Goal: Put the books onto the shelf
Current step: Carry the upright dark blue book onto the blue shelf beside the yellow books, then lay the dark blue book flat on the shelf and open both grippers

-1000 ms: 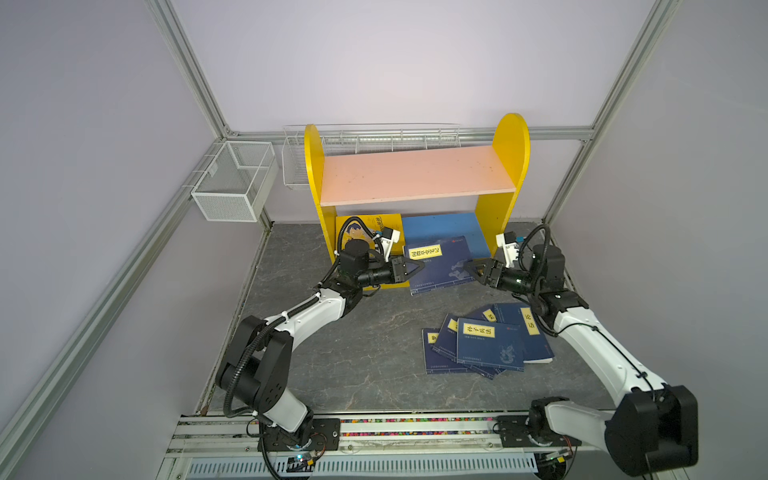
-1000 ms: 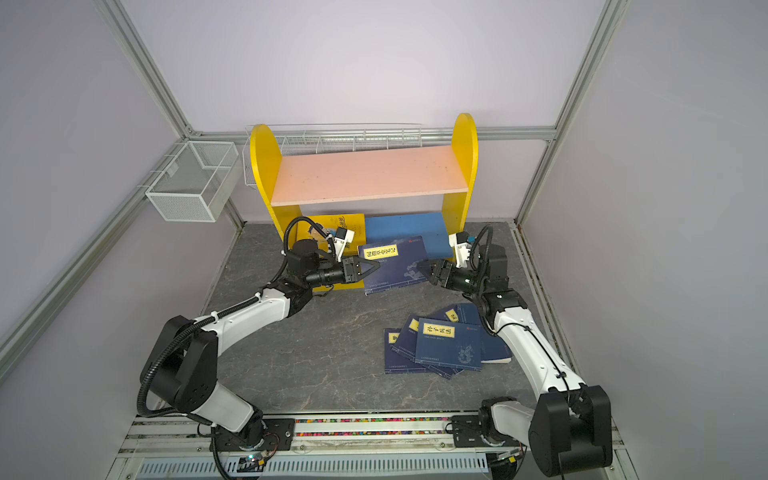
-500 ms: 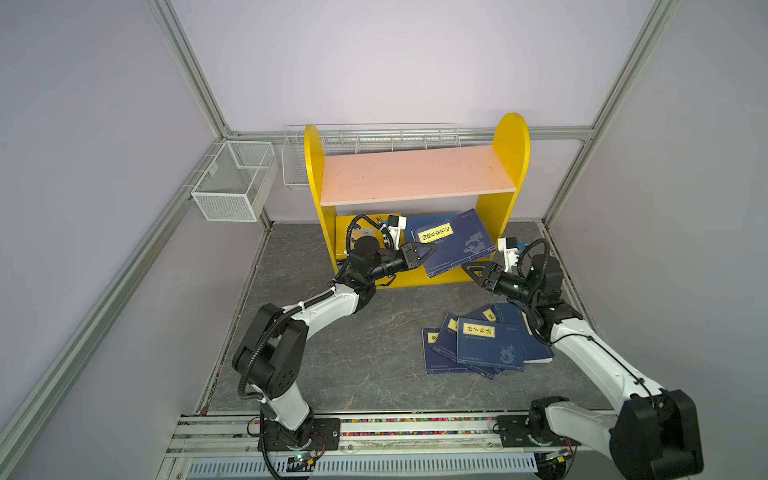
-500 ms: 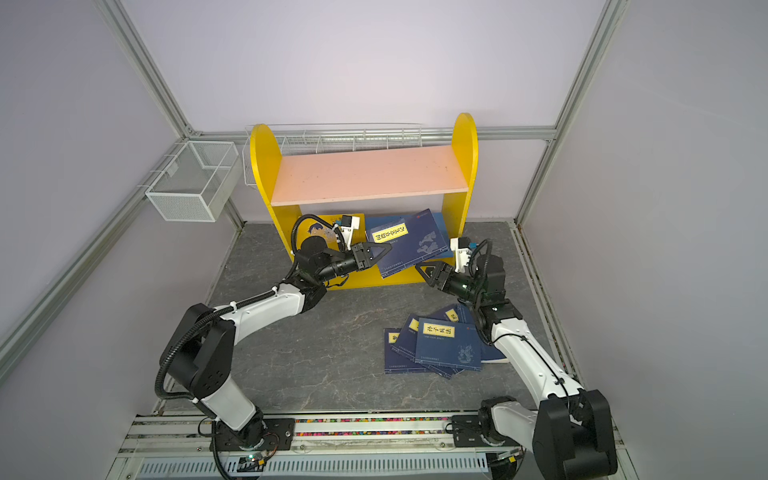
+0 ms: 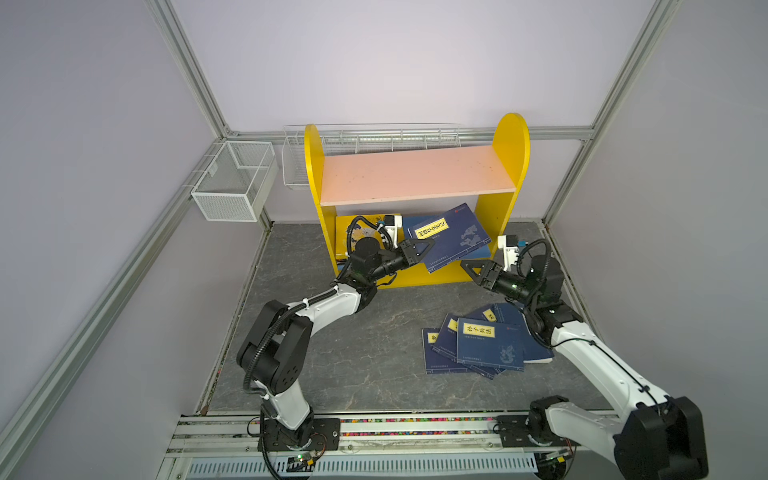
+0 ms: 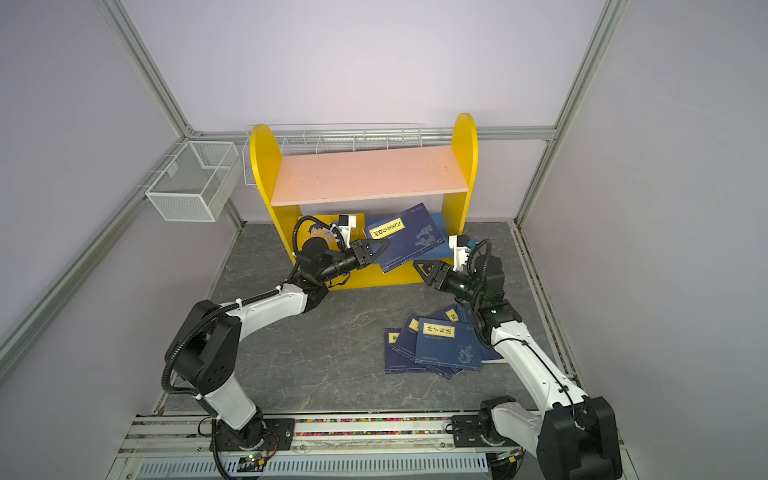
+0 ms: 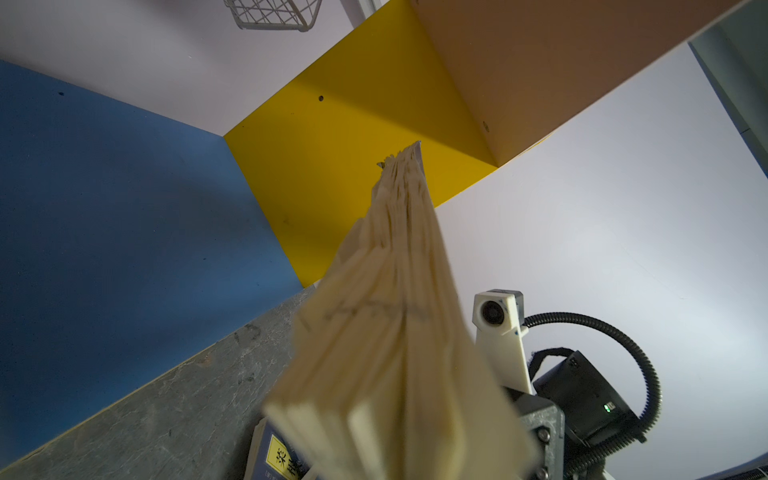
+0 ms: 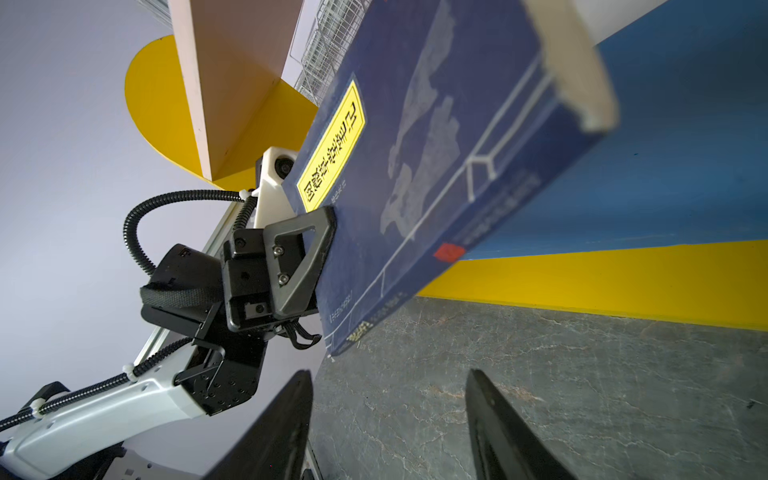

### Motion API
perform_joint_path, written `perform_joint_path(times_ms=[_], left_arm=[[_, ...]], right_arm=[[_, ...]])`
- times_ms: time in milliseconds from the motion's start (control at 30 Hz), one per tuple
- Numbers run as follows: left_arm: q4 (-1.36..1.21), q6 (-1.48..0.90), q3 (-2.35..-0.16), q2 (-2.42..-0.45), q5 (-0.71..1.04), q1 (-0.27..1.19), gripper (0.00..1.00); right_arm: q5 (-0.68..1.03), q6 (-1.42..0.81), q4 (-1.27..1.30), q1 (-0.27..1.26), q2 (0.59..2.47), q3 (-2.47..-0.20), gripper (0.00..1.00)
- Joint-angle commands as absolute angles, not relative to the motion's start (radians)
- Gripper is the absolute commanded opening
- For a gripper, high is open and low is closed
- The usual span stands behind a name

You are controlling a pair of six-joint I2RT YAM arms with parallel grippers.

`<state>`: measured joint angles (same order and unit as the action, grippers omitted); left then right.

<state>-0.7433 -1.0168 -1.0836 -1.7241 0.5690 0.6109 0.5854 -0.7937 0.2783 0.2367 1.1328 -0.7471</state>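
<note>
The navy blue paperback with a yellow title label hangs tilted at the mouth of the lower compartment of the small bookcase with yellow round-topped side panels. Its far corner is up under the pink upper board and its near edge is out over the bookcase's front lip.

Your left gripper is clamped tight on the cover's edge beside the label. That edge hold looks chosen so the rest of the book can pass between the side panels and be stood on the blue lower board. In the left wrist view its page edge points at the bookcase's right side panel, with bare board beside it.

A yellow paperback sits at the left end of that compartment. Your right gripper hovers just in front of the bookcase's right end, jaws partly spread with nothing between them, probably to steady the book's free edge.

The loose pile of navy blue paperbacks lies on the grey stone-look tabletop, well in front of the bookcase toward its right.
</note>
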Motion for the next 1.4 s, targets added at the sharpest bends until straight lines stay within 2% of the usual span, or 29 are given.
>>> perform_joint_path(times_ms=[0, 300, 600, 633, 667, 700, 733, 800, 900, 1100, 1367], left_arm=[[-0.808, -1.037, -1.101, -1.743, 0.569, 0.615, 0.0], [-0.786, -1.028, -1.113, -1.748, 0.576, 0.618, 0.0], [-0.735, -0.995, -1.129, -1.748, 0.582, 0.62, 0.0], [-0.72, -0.987, -1.127, -1.741, 0.573, 0.618, 0.03], [-0.706, -0.975, -1.123, -1.732, 0.565, 0.618, 0.16], [-0.682, -0.957, -1.119, -1.718, 0.549, 0.62, 0.36], [-0.642, -0.929, -1.116, -1.699, 0.524, 0.618, 0.52], [-0.569, -0.872, -1.105, -1.653, 0.468, 0.62, 0.67], [-0.427, -0.778, -1.097, -1.573, 0.374, 0.625, 0.81], [-0.209, -0.645, -1.08, -1.443, 0.171, 0.641, 0.84], [-0.149, -0.608, -1.036, -1.374, 0.14, 0.641, 0.84]], right_arm=[[0.554, -0.809, 0.32, 0.239, 1.166, -0.781, 0.59], [0.534, -0.899, 0.471, 0.254, 1.24, -0.805, 0.38], [0.407, -0.919, 0.424, 0.296, 1.259, -0.82, 0.17], [0.384, -0.918, 0.41, 0.297, 1.259, -0.823, 0.14], [0.366, -0.918, 0.401, 0.297, 1.26, -0.825, 0.12], [0.345, -0.919, 0.39, 0.297, 1.266, -0.831, 0.1], [0.328, -0.915, 0.376, 0.298, 1.274, -0.838, 0.09], [0.302, -0.916, 0.374, 0.297, 1.295, -0.851, 0.07], [0.28, -0.921, 0.387, 0.294, 1.336, -0.873, 0.06], [0.256, -1.015, 0.476, 0.287, 1.46, -0.93, 0.07], [0.175, -1.153, 0.572, 0.285, 1.575, -0.957, 0.09]])
